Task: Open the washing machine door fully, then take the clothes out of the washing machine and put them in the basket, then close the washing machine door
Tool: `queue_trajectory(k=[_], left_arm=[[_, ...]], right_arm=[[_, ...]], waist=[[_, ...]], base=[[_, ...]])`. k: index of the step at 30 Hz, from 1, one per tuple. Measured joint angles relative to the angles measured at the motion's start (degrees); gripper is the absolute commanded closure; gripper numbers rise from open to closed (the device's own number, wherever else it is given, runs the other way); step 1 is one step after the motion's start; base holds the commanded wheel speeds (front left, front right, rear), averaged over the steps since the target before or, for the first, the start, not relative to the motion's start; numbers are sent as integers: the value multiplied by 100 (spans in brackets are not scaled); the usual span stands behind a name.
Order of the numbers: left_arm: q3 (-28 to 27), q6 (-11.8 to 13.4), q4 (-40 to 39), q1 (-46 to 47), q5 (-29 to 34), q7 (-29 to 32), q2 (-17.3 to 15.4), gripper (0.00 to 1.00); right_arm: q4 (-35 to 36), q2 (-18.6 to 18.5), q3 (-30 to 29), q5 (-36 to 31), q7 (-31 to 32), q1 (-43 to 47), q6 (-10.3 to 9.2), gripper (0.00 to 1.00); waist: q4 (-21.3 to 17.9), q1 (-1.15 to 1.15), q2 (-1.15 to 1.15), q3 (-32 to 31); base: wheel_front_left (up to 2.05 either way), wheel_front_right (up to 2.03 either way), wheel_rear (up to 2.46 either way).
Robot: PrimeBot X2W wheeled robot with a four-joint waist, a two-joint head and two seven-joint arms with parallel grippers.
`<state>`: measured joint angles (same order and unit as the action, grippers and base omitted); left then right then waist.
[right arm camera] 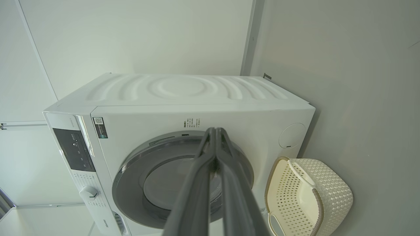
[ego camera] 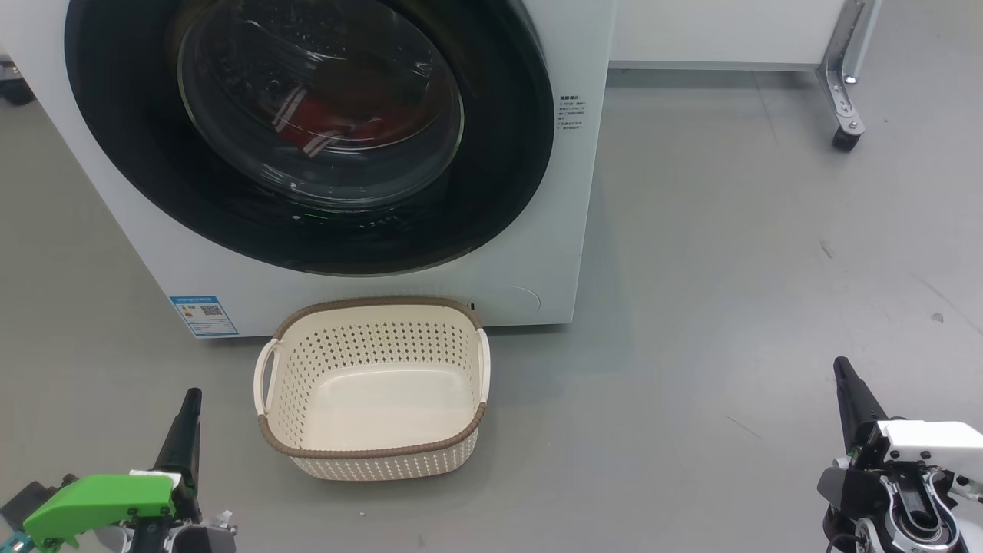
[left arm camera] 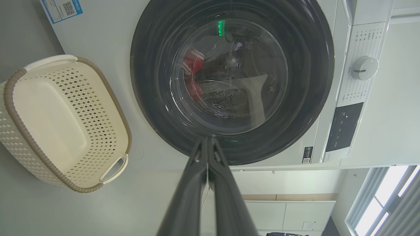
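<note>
**Step one not yet begun: door shut, both claws empty.**

The one door [ego camera: 322, 200] sits flush in the one washer [ego camera: 568, 230], so opening it is the step in hand. The left gripper [ego camera: 191, 396] and right gripper [ego camera: 842, 365] hang low, well apart from the door, each with its fingers pinched together on nothing. Next, I judge, one claw must part its fingers, reach the door's rim and pull it wide. I cannot make out a handle or the hinge side. The clothes [ego camera: 338, 123] lie inside behind the glass: red fabric with white stripes, number of pieces unclear. One basket [ego camera: 369, 342] stands empty on the floor [ego camera: 691, 307] against the washer's front, under the door.
</note>
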<state>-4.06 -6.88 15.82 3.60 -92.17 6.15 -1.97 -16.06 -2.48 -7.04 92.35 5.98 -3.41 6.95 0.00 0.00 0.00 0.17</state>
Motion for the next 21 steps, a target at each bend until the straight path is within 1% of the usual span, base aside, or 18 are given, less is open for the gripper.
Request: queue_trajectory(k=[4,5,6,7,10,21], left_arm=[[0,0,0,0,0,0,0,100],[2,3,22,-7,1,1,4,0],[8,4,69,-30,1,1,26,100],[16,4,135,-81,1,2,59,0],[43,5,282,-255,1,2,143,0],[52,5,219,-240,44,-120,143,0]], right_arm=[[0,0,0,0,0,0,0,100],[-24,5,1,-2,0,9,-2,0],[-65,26,2,-2,0,39,-3,100],[-131,63,2,-2,0,94,-4,0],[-279,154,9,-4,0,282,-5,0],[-252,154,23,-109,-134,269,-5,0]], waist=[[0,0,0,0],[0,0,0,0],[0,0,0,0],[0,0,0,1],[0,0,0,2],[1,0,0,9]], base=[[0,0,0],[0,0,0],[0,0,0],[0,0,0],[0,0,0],[0,0,0]])
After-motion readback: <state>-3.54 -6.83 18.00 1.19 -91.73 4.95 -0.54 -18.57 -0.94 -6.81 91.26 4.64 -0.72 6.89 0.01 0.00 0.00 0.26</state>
